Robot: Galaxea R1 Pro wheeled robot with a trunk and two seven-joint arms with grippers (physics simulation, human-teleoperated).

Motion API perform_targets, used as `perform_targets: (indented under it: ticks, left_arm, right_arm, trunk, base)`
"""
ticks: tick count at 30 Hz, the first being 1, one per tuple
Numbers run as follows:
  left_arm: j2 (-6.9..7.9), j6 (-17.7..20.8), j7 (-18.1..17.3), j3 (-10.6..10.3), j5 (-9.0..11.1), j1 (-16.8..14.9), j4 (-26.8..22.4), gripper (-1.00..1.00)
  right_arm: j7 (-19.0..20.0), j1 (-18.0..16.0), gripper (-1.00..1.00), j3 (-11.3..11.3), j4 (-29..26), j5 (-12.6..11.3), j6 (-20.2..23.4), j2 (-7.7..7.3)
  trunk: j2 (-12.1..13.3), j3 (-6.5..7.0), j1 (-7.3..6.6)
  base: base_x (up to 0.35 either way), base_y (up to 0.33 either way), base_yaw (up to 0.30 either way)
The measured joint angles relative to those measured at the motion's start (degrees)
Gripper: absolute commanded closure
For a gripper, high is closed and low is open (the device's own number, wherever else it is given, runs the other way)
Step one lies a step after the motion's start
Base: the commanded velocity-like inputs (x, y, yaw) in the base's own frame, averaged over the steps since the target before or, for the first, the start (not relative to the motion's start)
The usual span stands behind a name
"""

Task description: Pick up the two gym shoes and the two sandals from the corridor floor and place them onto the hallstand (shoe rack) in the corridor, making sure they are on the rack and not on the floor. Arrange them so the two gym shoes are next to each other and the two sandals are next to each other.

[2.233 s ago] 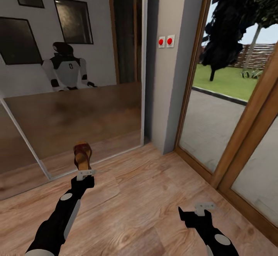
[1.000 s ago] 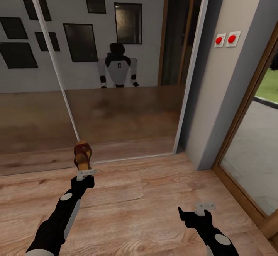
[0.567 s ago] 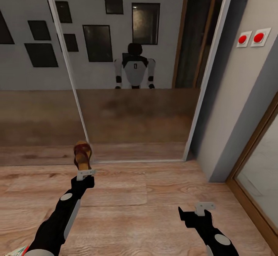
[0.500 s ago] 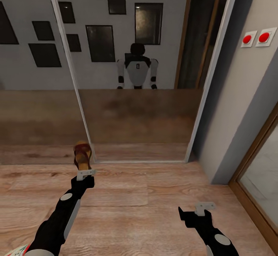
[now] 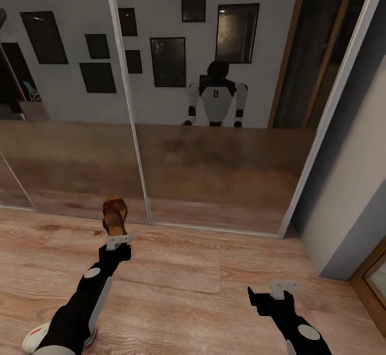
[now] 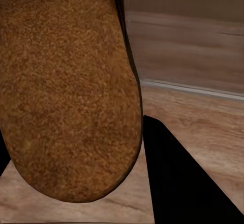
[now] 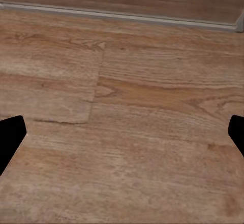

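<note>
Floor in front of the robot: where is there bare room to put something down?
The light wood-plank floor lies bare between the two arms, up to the mirrored sliding panels. It is tighter near the left gripper, which holds a dark brown sandal, with a white gym shoe beside that arm.

The left arm's fingers (image 5: 118, 241) hold a brown sandal (image 5: 114, 215) before mirrored doors (image 5: 214, 146); a sneaker (image 5: 36, 337), seemingly, lies below.

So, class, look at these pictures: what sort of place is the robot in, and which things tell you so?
Probably a home corridor or entrance hall. The signs: wood-plank floor, tall mirrored sliding panels reflecting the robot and framed pictures, and shoes about: a sandal held in the left gripper and a sneaker on the floor.
</note>
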Motion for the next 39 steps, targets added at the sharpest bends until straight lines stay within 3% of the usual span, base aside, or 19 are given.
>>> perform_targets:
  ticks: [29,39]
  left_arm:
    - [0.00,0.1,0.1,0.0,0.1,0.0,0.0,1.00]
    - [0.04,0.2,0.2,0.0,-0.1,-0.1,2.3,1.00]
  right_arm:
    - [0.1,0.0,-1.00,0.0,0.1,-0.1,0.0,0.00]
    - [0.0,0.0,-1.00,0.0,0.0,0.0,0.0,0.04]
  trunk:
    - [0.0,0.69,0.00]
    - [0.0,0.93,0.00]
  base:
    - [0.000,0.000,0.291]
    - [0.000,0.000,0.291]
